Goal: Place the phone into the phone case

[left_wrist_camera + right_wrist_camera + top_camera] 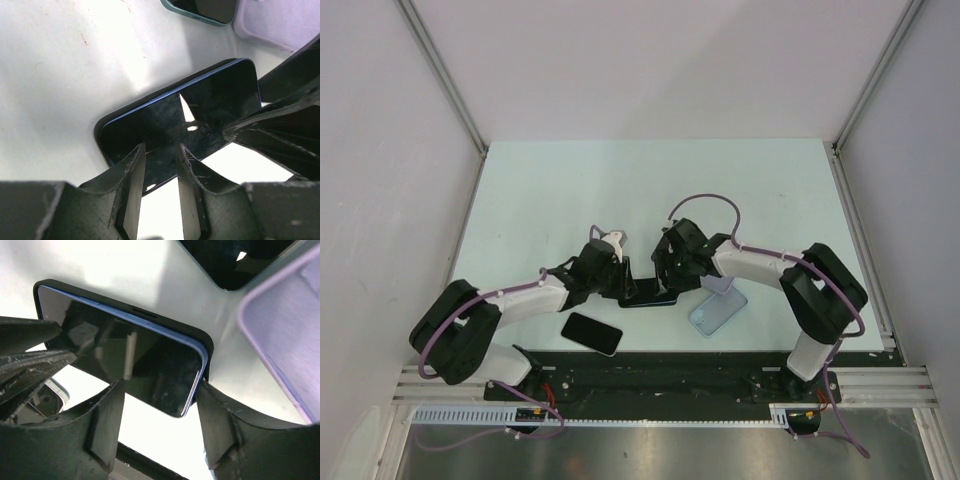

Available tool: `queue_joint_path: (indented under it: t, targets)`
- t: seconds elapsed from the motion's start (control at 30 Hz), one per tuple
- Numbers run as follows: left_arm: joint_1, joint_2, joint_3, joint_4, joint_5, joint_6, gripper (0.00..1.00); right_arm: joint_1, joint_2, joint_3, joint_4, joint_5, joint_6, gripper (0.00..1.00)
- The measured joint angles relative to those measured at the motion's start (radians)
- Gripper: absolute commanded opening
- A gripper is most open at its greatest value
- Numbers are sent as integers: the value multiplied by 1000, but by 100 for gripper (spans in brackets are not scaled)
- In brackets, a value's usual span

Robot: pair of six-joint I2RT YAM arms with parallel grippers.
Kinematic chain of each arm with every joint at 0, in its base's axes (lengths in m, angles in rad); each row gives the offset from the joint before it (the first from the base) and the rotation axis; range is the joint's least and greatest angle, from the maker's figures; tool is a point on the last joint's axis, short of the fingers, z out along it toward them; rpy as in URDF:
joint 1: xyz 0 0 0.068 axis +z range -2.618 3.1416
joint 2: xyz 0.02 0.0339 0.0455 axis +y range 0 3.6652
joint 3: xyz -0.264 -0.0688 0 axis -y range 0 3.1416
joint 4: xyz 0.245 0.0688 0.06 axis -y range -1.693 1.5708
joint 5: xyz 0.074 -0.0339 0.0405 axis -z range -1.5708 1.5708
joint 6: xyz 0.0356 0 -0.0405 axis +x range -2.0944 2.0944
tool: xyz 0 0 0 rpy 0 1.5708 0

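I fear the phone point(140, 360), half-seated in the black case point(125, 310) at mid-table with one edge proud, pops out or skids if I press unevenly, since my right gripper point(160, 390) stands wide about one corner and my left gripper point(161, 155), narrow over the other end, may not grip at all; I cannot tell.

Top view: black-cased dark glass phone point(648, 297) mostly covered by left gripper point(623, 280) and right gripper point(667, 282). Right wrist view: lilac soft phone case point(280, 335) cut off by right edge. Its far end unseen.
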Motion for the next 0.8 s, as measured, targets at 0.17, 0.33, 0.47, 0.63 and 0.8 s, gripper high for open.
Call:
queue_joint_path:
  t: [0.17, 0.33, 0.47, 0.63, 0.8]
  targets:
    - [0, 3, 0, -4, 2, 0, 37, -16, -89, -22, -65, 81, -21, 69]
    - [0, 6, 0, -3, 2, 0, 36, -31, -174, -47, -84, 106, -30, 72]
    - [0, 6, 0, -2, 2, 0, 36, -72, -251, -111, -53, 44, -35, 71]
    - [0, 6, 0, -2, 2, 0, 36, -208, -295, -233, 48, -131, -31, 70]
    - [0, 6, 0, -2, 2, 1, 36, -242, -256, -280, 124, -264, -18, 61]
